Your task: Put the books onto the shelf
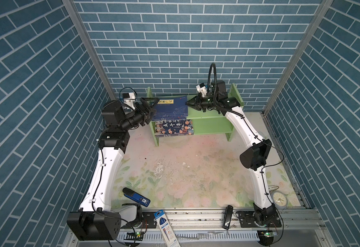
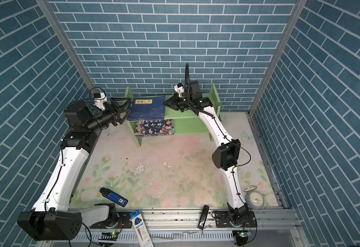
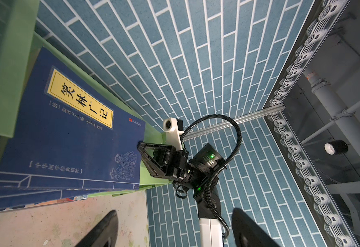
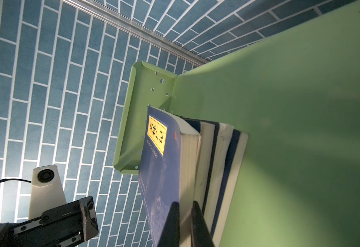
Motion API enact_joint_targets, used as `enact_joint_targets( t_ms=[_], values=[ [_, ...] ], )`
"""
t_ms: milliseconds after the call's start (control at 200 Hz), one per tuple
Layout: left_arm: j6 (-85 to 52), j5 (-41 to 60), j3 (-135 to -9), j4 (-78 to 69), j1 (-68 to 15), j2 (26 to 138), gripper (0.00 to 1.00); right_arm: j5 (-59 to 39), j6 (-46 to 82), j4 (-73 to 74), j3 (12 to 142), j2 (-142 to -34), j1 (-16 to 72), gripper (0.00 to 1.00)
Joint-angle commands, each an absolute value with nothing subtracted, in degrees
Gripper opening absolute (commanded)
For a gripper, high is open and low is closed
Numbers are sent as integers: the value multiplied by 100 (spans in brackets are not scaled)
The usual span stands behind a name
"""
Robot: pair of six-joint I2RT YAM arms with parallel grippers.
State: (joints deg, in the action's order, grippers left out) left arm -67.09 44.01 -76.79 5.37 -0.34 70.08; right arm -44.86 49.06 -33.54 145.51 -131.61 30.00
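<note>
Shelf [image 1: 213,126] [image 2: 187,126]: light green, two tiers, standing at the far edge of the bench, about mid-width.
Navy books [image 1: 170,109] [image 2: 147,109]: stacked flat on the upper tier, at the end by the left arm.
Cartoon-face book [image 1: 174,127] [image 2: 155,127]: flat on the lower tier, directly under the stack.
Left tool [image 1: 154,107] [image 2: 128,105] [image 3: 174,210]: spread wide and empty, at the shelf's side panel, level with the stack and near its edge; contact not clear.
Right tool [image 1: 186,103] [image 2: 164,104] [image 4: 185,205]: fingers drawn together, tips at the opposite edge of the top navy book [image 3: 67,139] [image 4: 162,171], pinching it.
Stack relative to tools: between the two, one at each end.
Right wrist view only: cream page edges of the stacked books, with the top cover lifting slightly at its corner.
Left wrist view only: the yellow title label in full, with the right tool [image 3: 140,147] at the far edge of the book.
Top views only: the cartoon-face book whole on its tier.
</note>
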Motion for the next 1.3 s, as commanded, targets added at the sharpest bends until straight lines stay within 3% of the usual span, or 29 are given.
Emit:
enact_joint_targets(
  t_ms=[0,460,625,770,850,905,1045,1295],
  values=[
    [-6627,4456,-7673,463,0,6961,85,-4697,4907,-2972,14756,-13323,3045,5],
    [-6627,4462,-7708,438,0,6978,85,-4922,5010,-2813,14994,-13526,3137,5],
    [-6343,4445,-7682,430,0,6992,85,-4910,5056,-2780,15003,-13531,3136,10],
    [-4689,4368,-8019,1222,0,7047,88,-4686,4983,-2941,14995,-13457,3098,28],
    [-3272,4279,-8424,2121,0,7138,90,-4566,4958,-2962,14976,-13370,3067,33],
    [-2381,4186,-8575,2513,0,7154,96,-4466,4948,-2966,14952,-13288,3046,34],
    [-449,3595,-8284,2694,0,6877,99,-4238,4861,-2953,14874,-13024,2971,35],
    [2168,3047,-7618,2947,54,6764,100,-4077,4770,-2808,14618,-12386,2856,36]
  ],
)
